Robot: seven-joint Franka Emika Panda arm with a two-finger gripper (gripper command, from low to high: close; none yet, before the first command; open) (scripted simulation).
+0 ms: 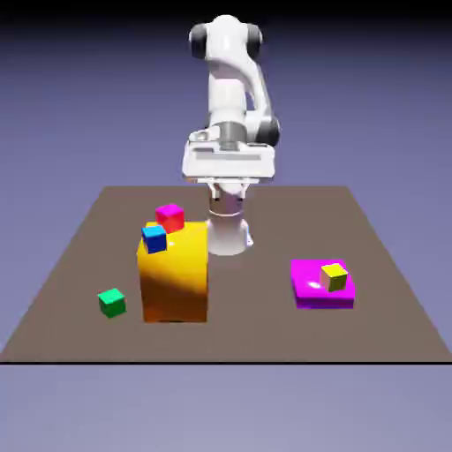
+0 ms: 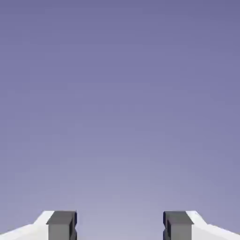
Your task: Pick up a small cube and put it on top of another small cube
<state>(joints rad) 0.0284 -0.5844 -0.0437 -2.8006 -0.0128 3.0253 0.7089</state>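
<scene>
— What do we make of the gripper [image 2: 120, 227]?

— In the hand view we see its two grey fingertips [image 2: 61, 225] far apart at the bottom edge, with nothing between them. The jaws are spread wide and hold nothing. Beyond them we see only the plain blue-violet backdrop, so that camera is not looking at the table.

— And from outside?

— In the exterior view we find the hand [image 1: 228, 163] raised high above the table [image 1: 79, 256], near its far edge, with the white arm [image 1: 231, 84] folded above it. We cannot make out the fingers themselves there.

— What lies nearest below it?

— We see the big orange-yellow block [image 1: 174, 278] standing toward the exterior view's left of the middle. On its top sit a small blue cube [image 1: 154, 238] at the near left corner and a small red-pink cube [image 1: 169, 216] just behind it; whether those two touch we cannot tell.

— And the small green cube?

— We find the small green cube [image 1: 111, 303] on the table itself, just beside the block's lower left, apart from it and well away from the gripper.

— Anything on the other side?

— A flat magenta block [image 1: 311, 284] lies toward the exterior view's right, with a small yellow cube [image 1: 334, 277] resting on its top.
</scene>
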